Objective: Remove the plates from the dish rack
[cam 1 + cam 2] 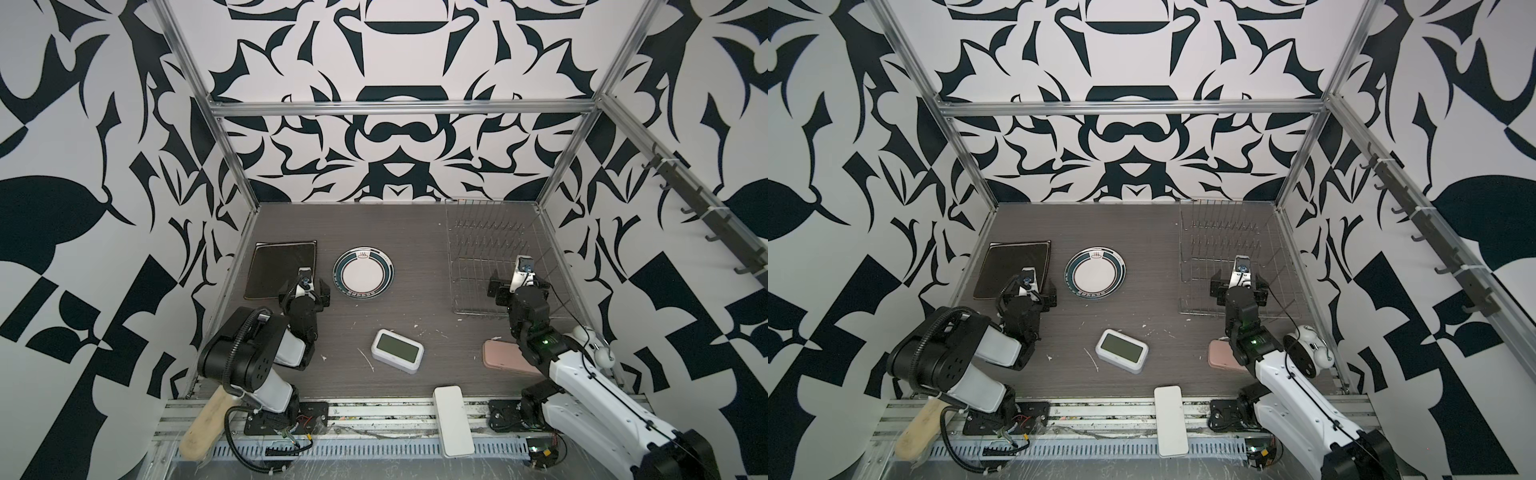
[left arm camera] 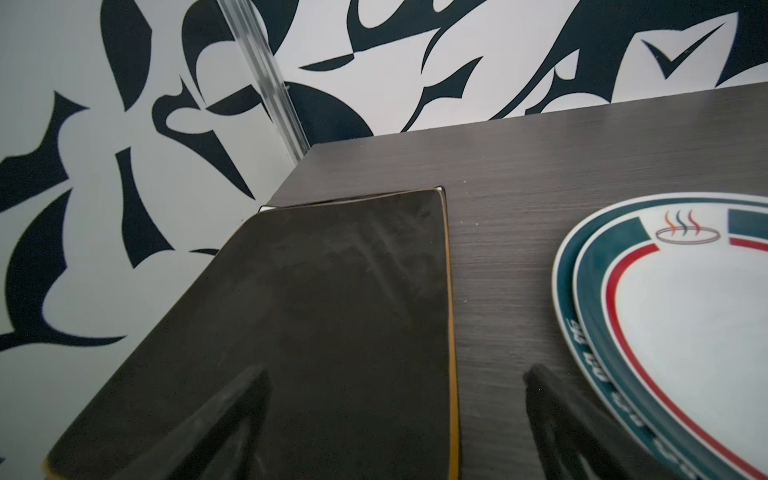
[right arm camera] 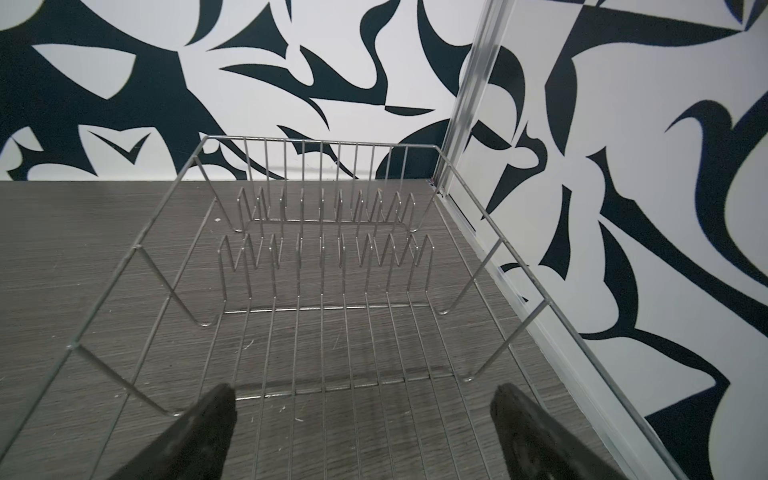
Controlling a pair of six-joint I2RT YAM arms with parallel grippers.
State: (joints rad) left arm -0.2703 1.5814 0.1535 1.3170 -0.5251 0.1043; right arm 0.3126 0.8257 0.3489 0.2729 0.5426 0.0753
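Grey table (image 1: 415,232). Your left gripper (image 2: 395,374) spread, edge of dark square plate (image 2: 316,291) below, between jaws; right gripper (image 3: 363,390) spread, dish rack (image 3: 316,308) ahead.

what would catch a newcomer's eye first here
The bold black-and-white patterned walls around the table dominate. Next, the wire dish rack stands empty at the back right, while a dark square plate and a round teal-rimmed plate lie flat side by side to its left.
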